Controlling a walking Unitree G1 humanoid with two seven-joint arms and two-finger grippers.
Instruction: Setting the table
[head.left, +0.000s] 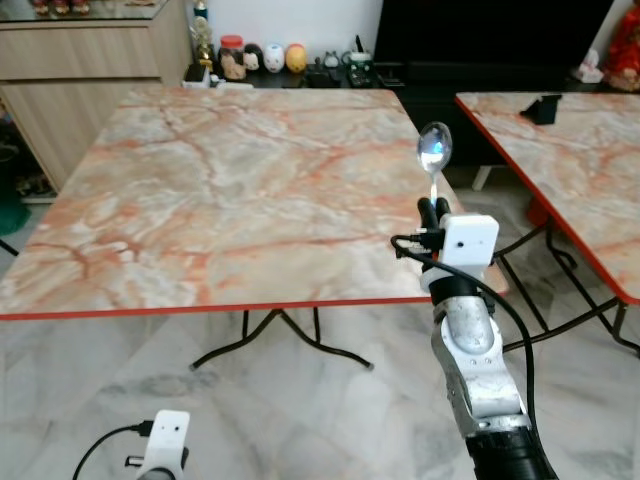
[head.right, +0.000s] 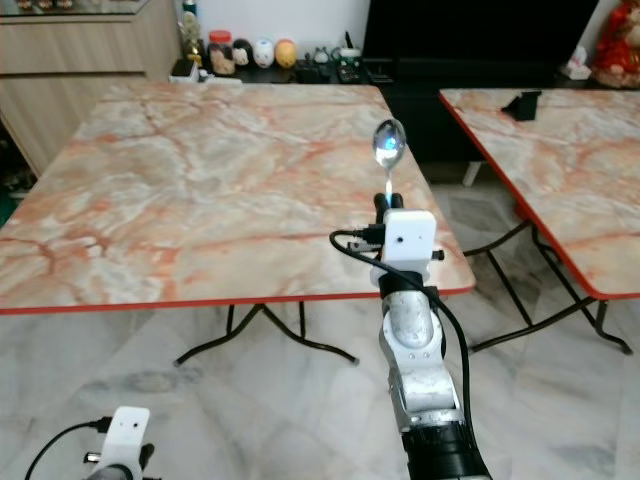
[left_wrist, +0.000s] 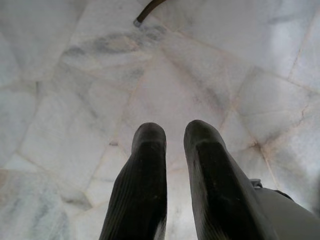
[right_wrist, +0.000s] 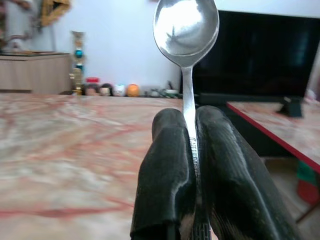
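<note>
gripping one spoon (right_wrist: 185, 30) upright, right gripper (right_wrist: 192, 145) sits over table (head.left: 220, 190) right edge; left gripper (left_wrist: 172, 145) slightly parted.

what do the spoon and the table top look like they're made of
Spoon: polished metal, probably stainless steel; its bowl gives mirror-like reflections. The right gripper pinches its handle. Table top: glossy marble look, orange veins on cream; the thin red edge suggests a laminate rather than stone.

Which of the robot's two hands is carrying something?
The right hand: it pinches a shiny metal spoon upright. The left hand hangs low over the pale marble floor.
</note>
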